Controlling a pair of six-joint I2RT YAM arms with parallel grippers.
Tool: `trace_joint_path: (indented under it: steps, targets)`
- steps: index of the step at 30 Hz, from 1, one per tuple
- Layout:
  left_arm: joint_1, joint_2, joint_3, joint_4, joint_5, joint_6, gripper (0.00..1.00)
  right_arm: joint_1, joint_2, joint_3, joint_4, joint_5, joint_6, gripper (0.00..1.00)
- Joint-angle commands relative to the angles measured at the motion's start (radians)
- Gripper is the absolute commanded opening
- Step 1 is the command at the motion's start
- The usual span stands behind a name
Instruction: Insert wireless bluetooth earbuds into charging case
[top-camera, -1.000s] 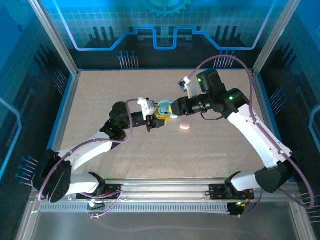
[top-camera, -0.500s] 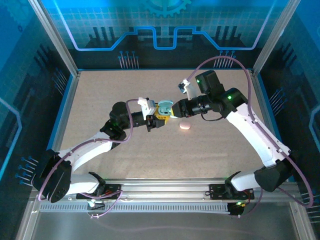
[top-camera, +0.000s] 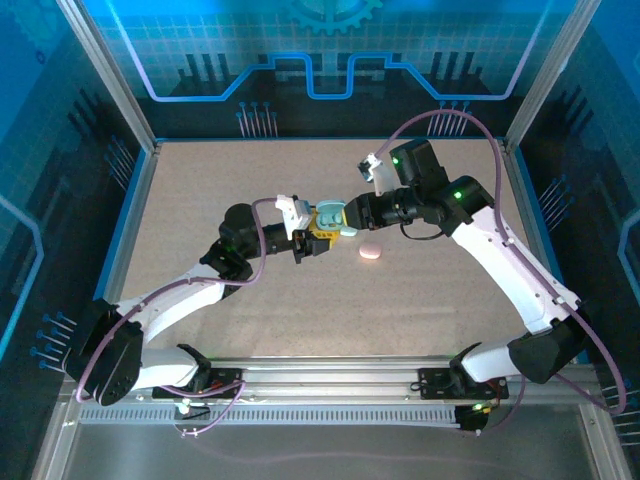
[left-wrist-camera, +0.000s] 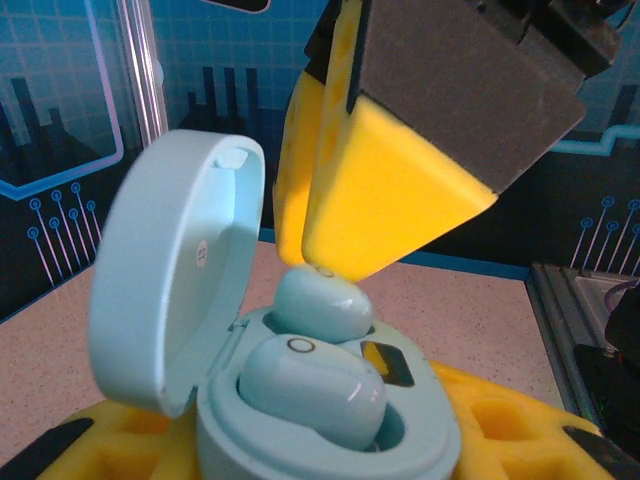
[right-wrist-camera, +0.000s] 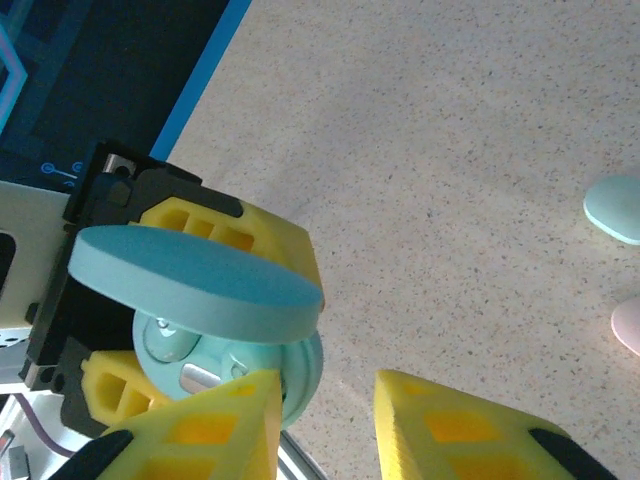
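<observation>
The pale teal charging case stands open with its round lid tipped up to the left. My left gripper is shut on the case, its yellow fingers showing on either side. Two teal-grey earbuds lie in the case. The front earbud sits in its socket. The back earbud lies tilted in its socket with one yellow fingertip of my right gripper resting on it. My right gripper is open, and the case is beside its left finger.
A small pink oval piece lies on the speckled table just right of the grippers. At the right edge of the right wrist view are a pale teal oval piece and the pink one. Blue walls and metal posts ring the table.
My right gripper drew back a little from the case and came in again to the open case. The left arm and the case stayed still.
</observation>
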Motion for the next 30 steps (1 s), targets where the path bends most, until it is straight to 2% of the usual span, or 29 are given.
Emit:
trace_joint_path:
  steps: [1,8,14,18,23,26,30]
  targets:
    - [-0.005,-0.022,0.010,0.044,0.021,0.004,0.34,0.010,0.006,0.001,0.010,0.017,0.014,0.32]
    - [-0.006,-0.020,0.009,0.043,0.018,0.007,0.34,0.010,-0.002,-0.003,0.020,-0.010,0.016,0.32]
    - [-0.005,-0.019,0.010,0.043,0.012,0.011,0.34,-0.004,-0.059,-0.026,0.047,0.039,0.023,0.35]
    - [-0.006,-0.014,0.012,0.044,0.018,0.013,0.34,-0.040,-0.134,-0.099,0.141,0.077,0.078,0.38]
    - [-0.008,-0.008,0.018,0.044,0.026,0.014,0.34,-0.113,-0.184,-0.156,0.257,0.018,0.177,0.44]
    - [-0.014,-0.003,0.020,0.046,0.029,0.014,0.34,-0.126,-0.163,-0.147,0.291,-0.035,0.206,0.46]
    - [-0.024,0.003,0.027,0.041,0.029,0.012,0.34,-0.126,-0.107,-0.110,0.307,-0.105,0.238,0.55]
